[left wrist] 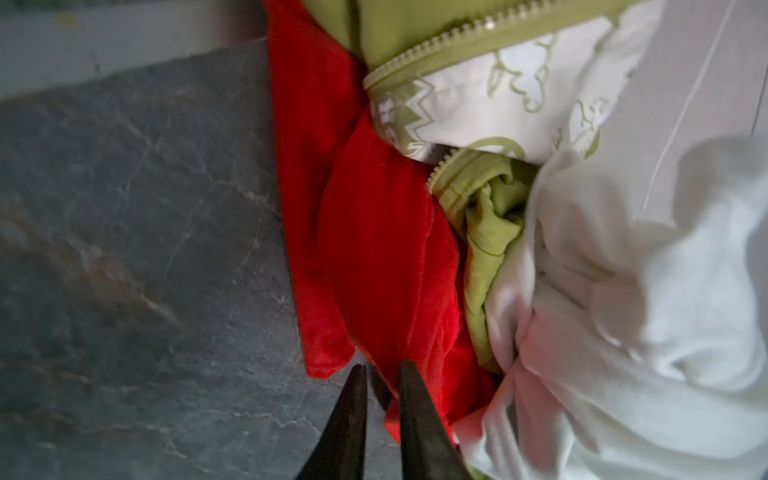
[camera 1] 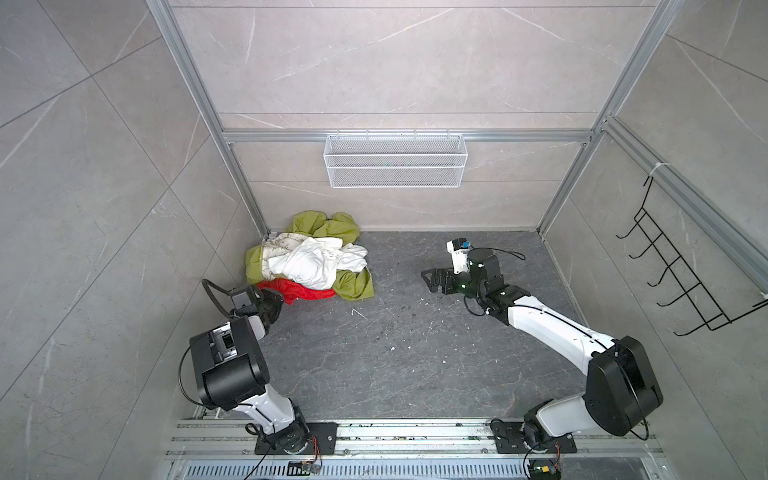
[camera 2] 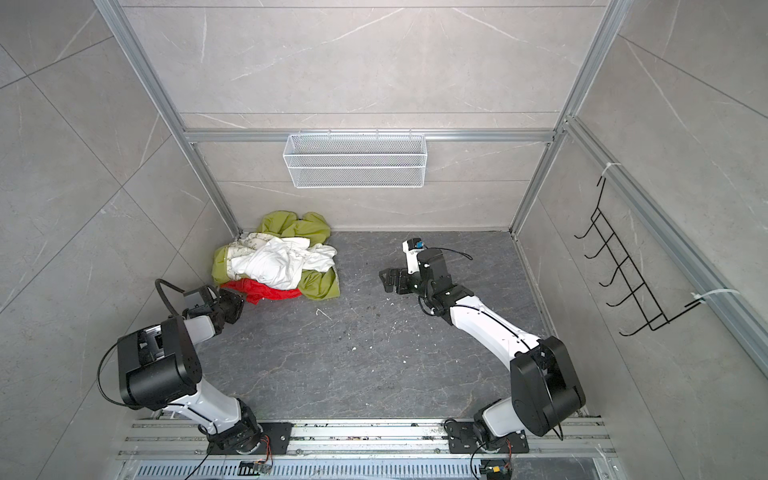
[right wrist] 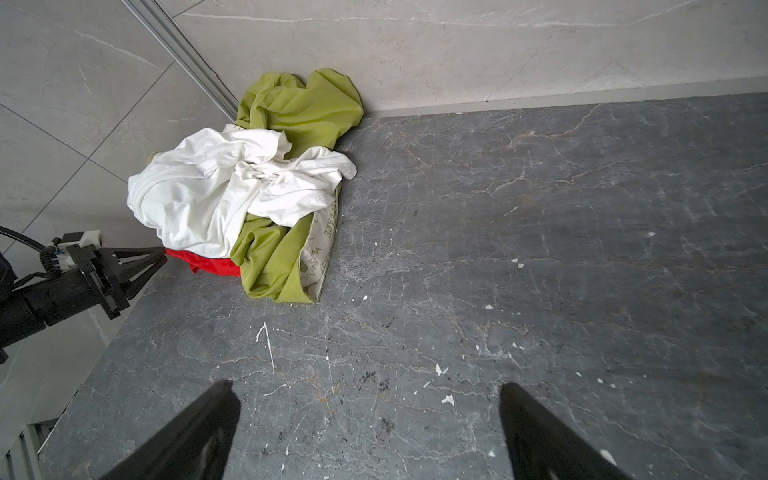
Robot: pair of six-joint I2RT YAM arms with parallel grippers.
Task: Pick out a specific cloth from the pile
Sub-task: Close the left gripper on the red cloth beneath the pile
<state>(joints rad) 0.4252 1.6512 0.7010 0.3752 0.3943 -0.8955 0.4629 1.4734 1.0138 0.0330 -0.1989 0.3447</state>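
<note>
- Red cloth (camera 1: 309, 293) (camera 2: 272, 293): lies crumpled on the floor (camera 1: 395, 353) at the front edge of the pile (camera 1: 307, 257), the side facing the arm bases. Sits partly tucked under the pile, so only a strip shows in both top views.
- Pile, top: carries a rumpled white cloth (camera 1: 309, 266), which overlaps the red cloth.
- Pile, back and front right: spreads out as a green cloth (camera 1: 328, 226). Shows a zip (left wrist: 436, 45) along one green edge in the left wrist view.
- Pile, left side: shows a cream printed cloth (camera 1: 286, 241) between the green and the white.
- Left claw (camera 1: 284, 300) (left wrist: 383, 368): reaches the pile's front left edge, with its tips right at the red cloth (left wrist: 374, 249). Stands with the jaws a narrow gap apart and red fabric showing in that gap. Cannot tell whether the fabric is pinched.
- Right claw (camera 1: 432, 280) (right wrist: 365, 415): hangs well apart from the pile, to its right, over bare floor. Stands with the jaws spread wide and nothing between them.
</note>
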